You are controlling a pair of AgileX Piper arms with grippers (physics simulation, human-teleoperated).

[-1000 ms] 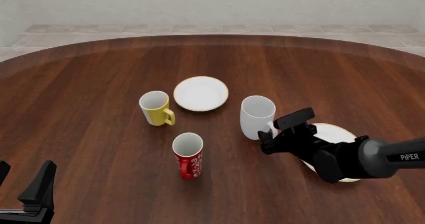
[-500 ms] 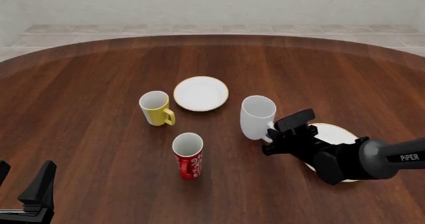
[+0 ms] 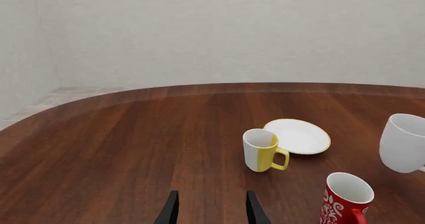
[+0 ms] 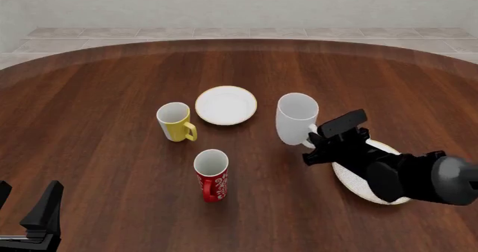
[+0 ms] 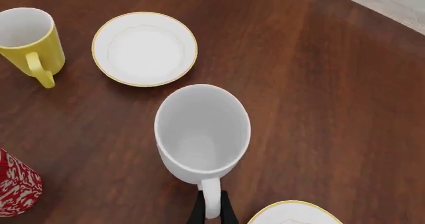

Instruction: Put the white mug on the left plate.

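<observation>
The white mug (image 4: pixel 296 119) hangs upright above the table, right of the left plate (image 4: pixel 225 105). My right gripper (image 4: pixel 312 141) is shut on the mug's handle (image 5: pixel 210 202). In the right wrist view the white mug (image 5: pixel 202 132) fills the middle, with the left plate (image 5: pixel 144 48) beyond it. In the left wrist view the white mug (image 3: pixel 404 143) shows at the edge and the left plate (image 3: pixel 299 136) lies behind the yellow mug. My left gripper (image 4: pixel 30 215) is open and empty at the near left; its fingers (image 3: pixel 170 211) also show in the left wrist view.
A yellow mug (image 4: pixel 174 121) stands left of the left plate. A red patterned mug (image 4: pixel 211 175) stands nearer the front. A larger gold-rimmed plate (image 4: pixel 360 176) lies under my right arm.
My right gripper has lifted the white mug off the table and carried it up and a little away from me. The left arm has not moved.
</observation>
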